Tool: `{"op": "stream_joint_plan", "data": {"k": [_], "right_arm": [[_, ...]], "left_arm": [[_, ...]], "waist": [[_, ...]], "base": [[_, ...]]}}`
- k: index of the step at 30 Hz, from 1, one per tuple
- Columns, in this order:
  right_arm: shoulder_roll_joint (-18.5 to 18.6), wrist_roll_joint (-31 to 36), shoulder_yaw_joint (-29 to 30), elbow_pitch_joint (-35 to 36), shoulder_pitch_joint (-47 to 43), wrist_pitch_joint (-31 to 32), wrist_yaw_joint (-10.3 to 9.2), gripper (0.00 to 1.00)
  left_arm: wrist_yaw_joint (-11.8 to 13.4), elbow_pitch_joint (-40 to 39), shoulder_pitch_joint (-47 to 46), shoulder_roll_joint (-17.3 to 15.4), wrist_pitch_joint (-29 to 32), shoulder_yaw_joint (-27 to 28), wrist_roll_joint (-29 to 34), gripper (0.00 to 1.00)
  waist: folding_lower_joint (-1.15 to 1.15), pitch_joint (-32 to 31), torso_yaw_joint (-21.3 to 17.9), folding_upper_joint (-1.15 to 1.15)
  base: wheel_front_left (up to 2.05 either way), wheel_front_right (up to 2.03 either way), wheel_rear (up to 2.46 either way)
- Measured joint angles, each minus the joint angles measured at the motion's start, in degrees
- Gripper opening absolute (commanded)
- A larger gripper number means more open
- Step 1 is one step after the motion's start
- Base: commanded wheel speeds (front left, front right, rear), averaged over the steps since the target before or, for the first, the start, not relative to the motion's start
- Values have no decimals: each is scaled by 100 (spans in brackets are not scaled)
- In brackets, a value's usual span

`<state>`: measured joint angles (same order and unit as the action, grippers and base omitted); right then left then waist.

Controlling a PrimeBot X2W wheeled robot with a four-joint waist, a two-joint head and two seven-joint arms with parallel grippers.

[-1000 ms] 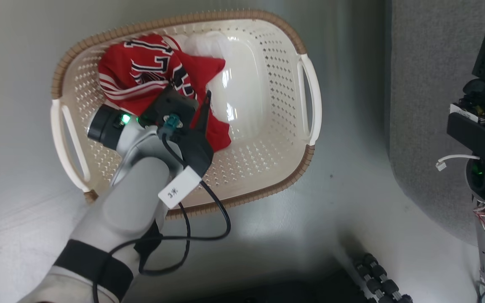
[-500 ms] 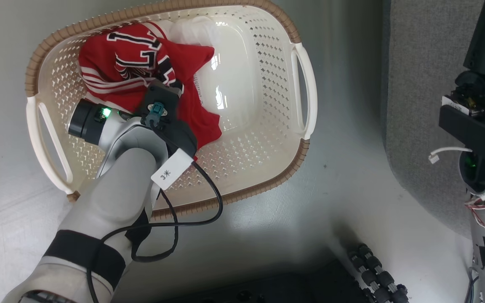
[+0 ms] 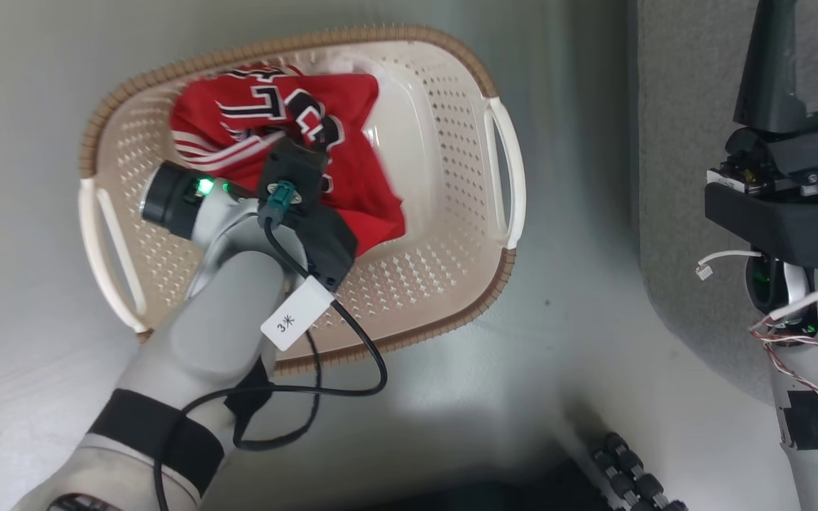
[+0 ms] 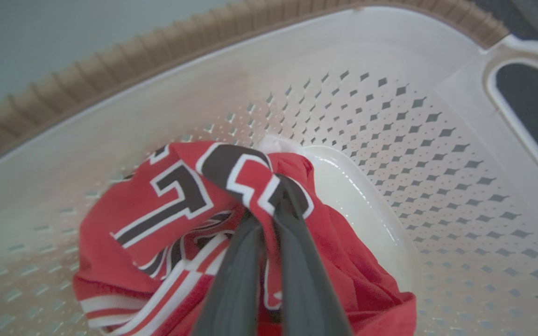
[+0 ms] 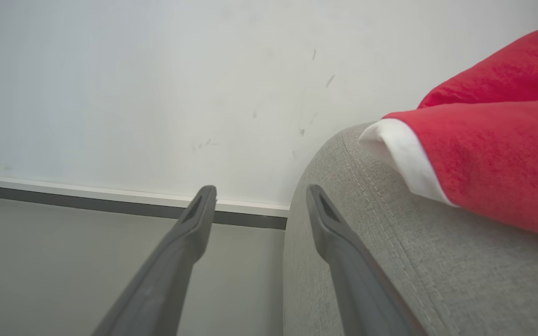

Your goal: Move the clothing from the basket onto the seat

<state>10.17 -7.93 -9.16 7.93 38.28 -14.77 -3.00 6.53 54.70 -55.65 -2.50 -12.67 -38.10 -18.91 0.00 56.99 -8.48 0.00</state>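
Observation:
The red jersey (image 3: 363, 191) with dark white-outlined lettering lies bunched in the left half of the cream perforated basket (image 3: 437, 284). My left arm (image 3: 238, 305) reaches down into the basket over it. In the left wrist view my left gripper (image 4: 271, 186) is shut on a fold of the jersey (image 4: 166, 200), with the basket wall (image 4: 390, 116) behind. My right gripper (image 5: 259, 193) is open and holds nothing, beside the rounded edge of the grey sofa (image 5: 437, 261). The sofa (image 3: 679, 213) stands right of the basket.
A red fleecy cloth with a white edge (image 5: 493, 154) lies on the sofa's top. The basket stands on pale floor (image 3: 558, 355), its right handle (image 3: 512, 170) facing the sofa. A black row of rollers (image 3: 629, 475) lies at the bottom. A white wall (image 5: 157, 93) with a dark skirting line (image 5: 87, 200) is behind.
My left gripper's fingers were apart above the jersey, then went down and shut on it. The jersey is now drawn up and spread further right. The head camera has shifted.

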Motion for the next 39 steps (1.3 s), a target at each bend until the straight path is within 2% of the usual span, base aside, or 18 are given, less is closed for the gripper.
{"op": "stream_joint_plan", "data": {"k": [6, 19, 34, 39], "right_arm": [[82, 41, 29, -304, -16, 0, 101, 100], [305, 35, 369, -758, -330, 0, 152, 100], [332, -18, 526, -1230, -992, 2, 156, 100], [243, -16, 319, -1445, -1068, 4, 270, 100]], "left_arm": [[-157, -495, 97, -1, -65, -398, -323, 0], [-415, -1180, -68, 5, -153, -855, -823, 0], [-840, -1224, -314, 32, -162, -831, -933, 0], [-954, -1213, -357, 21, -162, -727, -933, 0]], "waist": [[0, -390, 135, 0], [-1, -1366, 693, 0], [-1, -2551, 1302, 0], [-1, -3001, 1417, -1]], "base": [[0, 0, 0], [0, 0, 0], [0, 0, 0], [0, 0, 0]]}}
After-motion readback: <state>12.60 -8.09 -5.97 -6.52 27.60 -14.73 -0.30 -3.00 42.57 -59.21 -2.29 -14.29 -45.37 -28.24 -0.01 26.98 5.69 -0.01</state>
